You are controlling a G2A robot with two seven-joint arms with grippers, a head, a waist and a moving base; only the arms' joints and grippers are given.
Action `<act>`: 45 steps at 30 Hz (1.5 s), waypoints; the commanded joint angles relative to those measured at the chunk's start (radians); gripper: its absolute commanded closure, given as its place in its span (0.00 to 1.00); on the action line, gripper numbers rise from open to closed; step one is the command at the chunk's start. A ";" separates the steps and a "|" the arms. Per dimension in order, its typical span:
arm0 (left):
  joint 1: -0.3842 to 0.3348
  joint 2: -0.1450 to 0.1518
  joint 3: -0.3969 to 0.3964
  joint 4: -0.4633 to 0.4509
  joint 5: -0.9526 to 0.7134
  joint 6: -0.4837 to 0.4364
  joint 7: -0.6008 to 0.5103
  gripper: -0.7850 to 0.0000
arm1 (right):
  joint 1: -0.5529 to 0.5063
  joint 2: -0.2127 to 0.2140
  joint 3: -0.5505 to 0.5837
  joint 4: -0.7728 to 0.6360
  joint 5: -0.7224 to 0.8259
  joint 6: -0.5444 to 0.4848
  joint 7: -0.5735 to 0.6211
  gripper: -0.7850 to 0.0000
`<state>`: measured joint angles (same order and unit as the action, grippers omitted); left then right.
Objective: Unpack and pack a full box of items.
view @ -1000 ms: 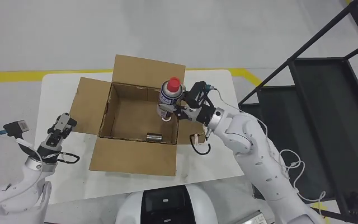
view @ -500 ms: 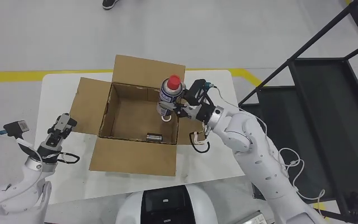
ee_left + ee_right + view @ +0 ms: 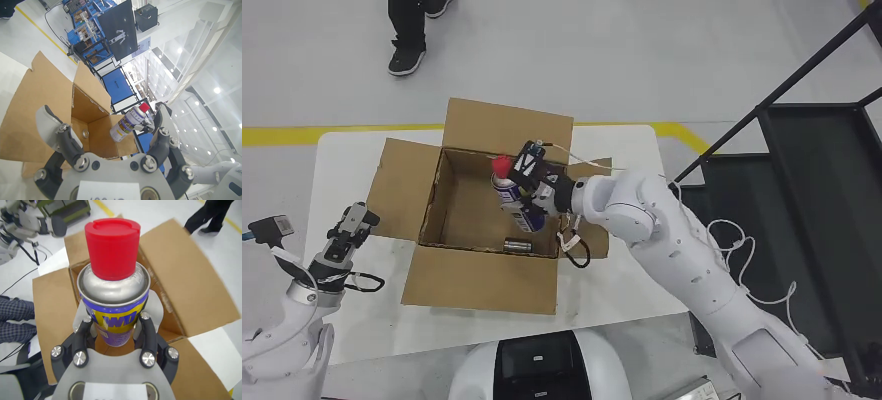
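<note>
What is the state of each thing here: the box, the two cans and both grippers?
box: open, flaps folded out.
spray can: red cap on, tilted, held over the box.
small can: lying on its side on the box floor.
right gripper: shut on the spray can.
left gripper: open, empty, beside the box.
</note>
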<state>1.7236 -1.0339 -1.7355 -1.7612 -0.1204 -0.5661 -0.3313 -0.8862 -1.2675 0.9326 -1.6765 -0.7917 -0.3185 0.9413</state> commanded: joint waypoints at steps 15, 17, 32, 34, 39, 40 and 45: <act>0.000 0.000 0.000 0.000 0.000 0.000 0.000 0.00 | 0.311 -0.147 -0.341 0.494 0.047 0.101 0.109 0.30; 0.000 0.000 0.000 0.000 0.000 0.000 0.000 0.00 | 0.331 -0.161 -0.351 0.537 0.060 0.109 0.098 0.00; -0.097 -0.008 -0.067 0.134 0.094 0.055 0.167 0.00 | 0.203 -0.108 -0.077 0.467 0.353 -0.221 -0.179 0.00; -0.124 -0.009 -0.070 0.171 0.107 0.060 0.185 0.00 | 0.135 -0.080 0.011 0.398 0.414 -0.282 -0.202 0.00; -0.205 -0.013 -0.050 0.279 0.170 0.077 0.221 0.00 | -0.030 -0.024 0.210 0.208 0.543 -0.357 -0.191 0.00; -0.227 -0.013 -0.040 0.304 0.193 0.083 0.226 0.00 | -0.059 -0.015 0.245 0.169 0.557 -0.358 -0.191 0.00; -0.347 -0.025 0.058 0.443 0.257 0.101 0.221 0.00 | -0.188 0.017 0.390 0.023 0.589 -0.348 -0.209 0.00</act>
<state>1.4057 -1.0551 -1.7074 -1.3545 0.1423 -0.4660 -0.0971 -1.0476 -1.2565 1.2907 -1.6240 -0.1949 -0.6752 0.7363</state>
